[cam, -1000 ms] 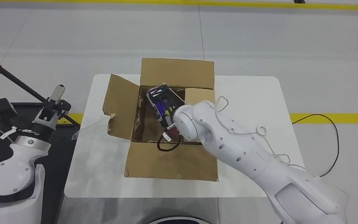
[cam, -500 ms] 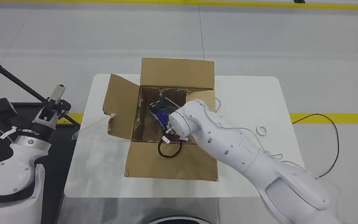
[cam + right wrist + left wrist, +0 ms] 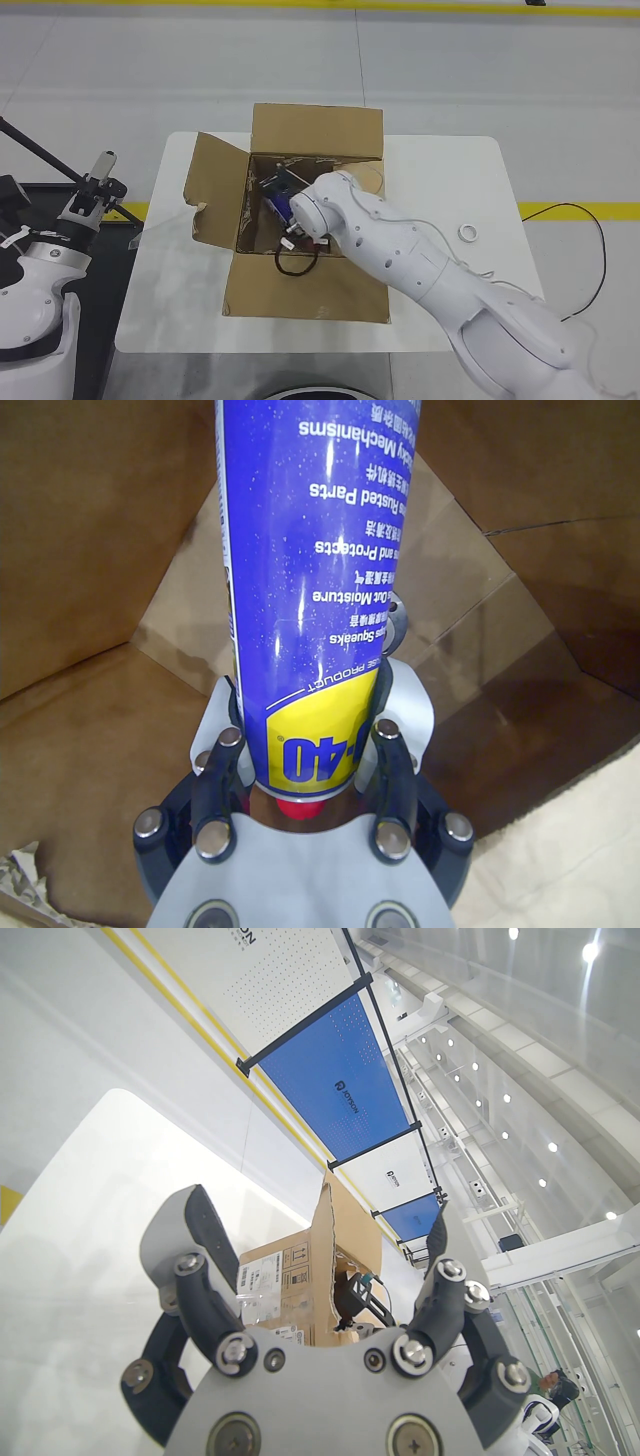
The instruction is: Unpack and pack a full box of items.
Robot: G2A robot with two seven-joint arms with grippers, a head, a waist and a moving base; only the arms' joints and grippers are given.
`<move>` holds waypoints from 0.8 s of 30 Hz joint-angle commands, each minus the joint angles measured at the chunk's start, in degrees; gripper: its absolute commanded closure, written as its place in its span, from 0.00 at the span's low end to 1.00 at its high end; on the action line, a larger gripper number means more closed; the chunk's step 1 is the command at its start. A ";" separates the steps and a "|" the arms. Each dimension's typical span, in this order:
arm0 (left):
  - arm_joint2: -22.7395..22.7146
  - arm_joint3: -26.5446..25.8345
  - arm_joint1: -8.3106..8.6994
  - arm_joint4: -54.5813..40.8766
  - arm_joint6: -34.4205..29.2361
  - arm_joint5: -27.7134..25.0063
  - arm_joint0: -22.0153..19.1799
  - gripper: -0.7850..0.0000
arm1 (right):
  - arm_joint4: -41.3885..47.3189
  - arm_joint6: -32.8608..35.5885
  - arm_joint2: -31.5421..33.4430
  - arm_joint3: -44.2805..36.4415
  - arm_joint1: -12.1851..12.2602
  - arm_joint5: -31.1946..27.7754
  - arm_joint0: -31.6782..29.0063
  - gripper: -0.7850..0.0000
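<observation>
An open cardboard box (image 3: 316,130) stands on the white table (image 3: 440,170), flaps folded out. My right arm reaches down into it from the near right. My right gripper (image 3: 310,695) is opening around a blue and yellow spray can (image 3: 310,550) near its red-capped end, and the can points toward the box's inner corner. From above, the spray can (image 3: 277,190) shows inside the box just past the wrist. My left gripper (image 3: 320,1218) is open and holds nothing, off the table's left side (image 3: 98,175), facing the box (image 3: 280,1278).
A black cable loop (image 3: 297,262) hangs from my right gripper over the box's near edge. A white ring (image 3: 466,233) and a thin white cable (image 3: 485,268) lie on the table to the right. Torn cardboard shows at the box edge. A black pole (image 3: 40,150) stands at the left.
My right arm has turned a little and moved further down into the box, carrying the spray can slightly lower inside it. The left arm has kept still.
</observation>
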 commanded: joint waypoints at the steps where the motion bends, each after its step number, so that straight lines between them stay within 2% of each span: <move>1: 0.00 0.00 0.00 0.00 0.00 0.00 0.00 0.00 | -0.63 0.48 0.45 -1.06 0.07 0.15 -0.24 0.18; 8: 0.00 0.00 0.00 0.00 0.00 0.00 0.00 0.00 | -4.30 1.97 3.24 -6.89 1.35 1.11 -1.69 0.00; 12: 0.00 0.00 0.00 0.00 0.00 0.00 0.00 0.00 | -8.04 -0.07 7.73 -14.07 3.28 3.56 -4.09 0.00; 16: 0.00 0.00 0.00 0.00 0.00 0.00 0.00 0.00 | -14.46 -1.08 15.14 -24.76 6.40 5.73 -8.77 0.00; 24: 0.00 0.00 0.00 0.00 0.00 0.00 0.00 0.00 | -27.15 7.22 34.70 -45.96 12.21 4.86 -21.82 0.00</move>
